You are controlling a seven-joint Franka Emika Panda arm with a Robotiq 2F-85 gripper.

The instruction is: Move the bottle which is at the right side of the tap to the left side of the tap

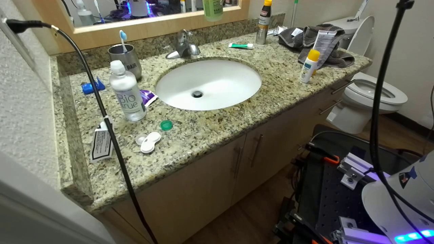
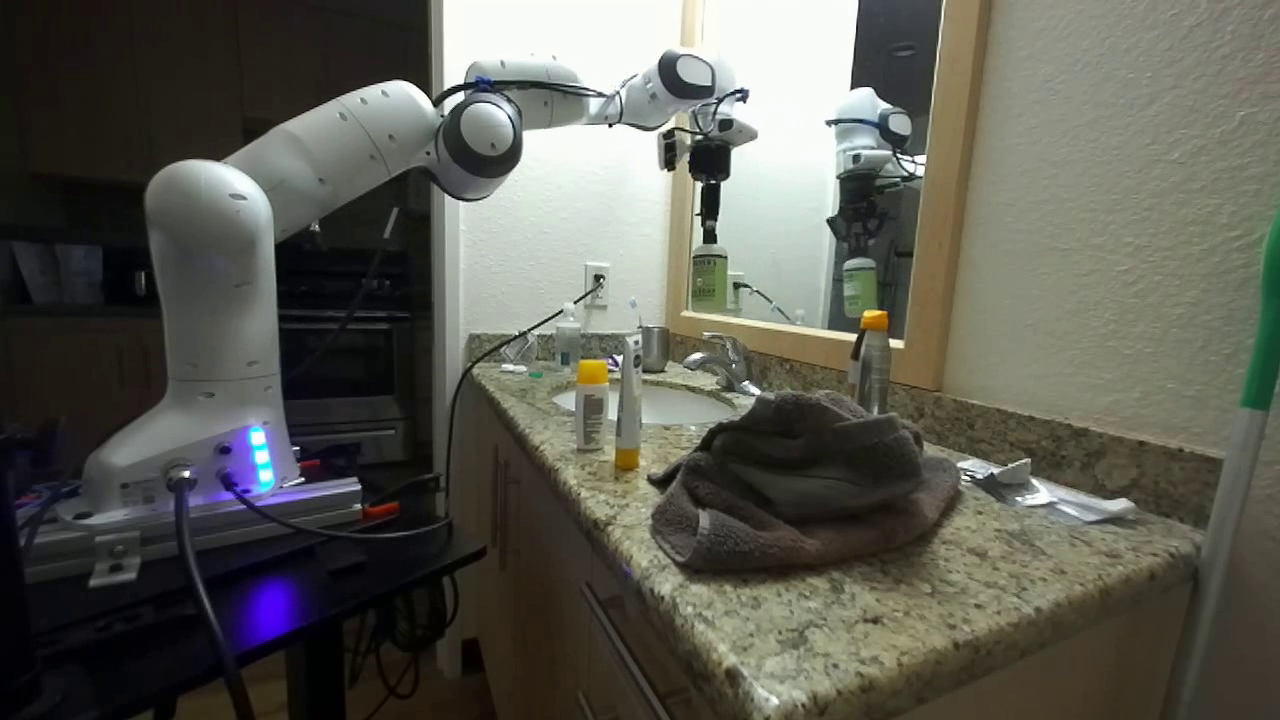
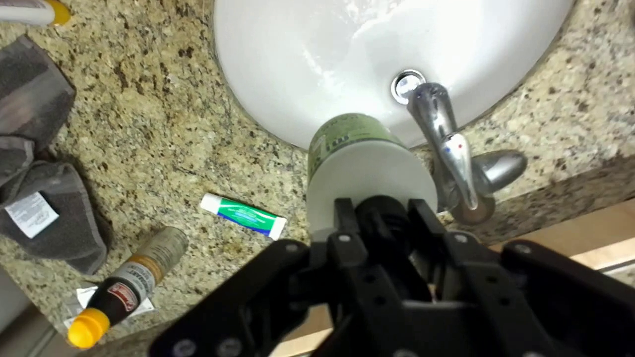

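While tool (image 3: 381, 208) grips green btl (image 3: 367, 171) above ctr (image 1: 279, 74), tap (image 1: 183, 46) stands nearby.

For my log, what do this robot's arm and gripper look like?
The arm is white and rounded, with dark-ringed joint caps, black cables along it and small blue patches; blue lights glow on its base. The gripper is black, with slim, bolted fingers.

One green bottle (image 2: 710, 278), three other bottles (image 1: 129, 95), two tubes (image 1: 240, 46). One each: tap (image 1: 183, 44), sink (image 1: 223, 79), drain (image 1: 197, 94), mirror (image 2: 785, 180), cup (image 1: 132, 67), toothbrush (image 1: 123, 38), toilet (image 1: 351, 115), outlet (image 2: 597, 270), robot arm (image 2: 330, 150), gripper (image 2: 710, 238).
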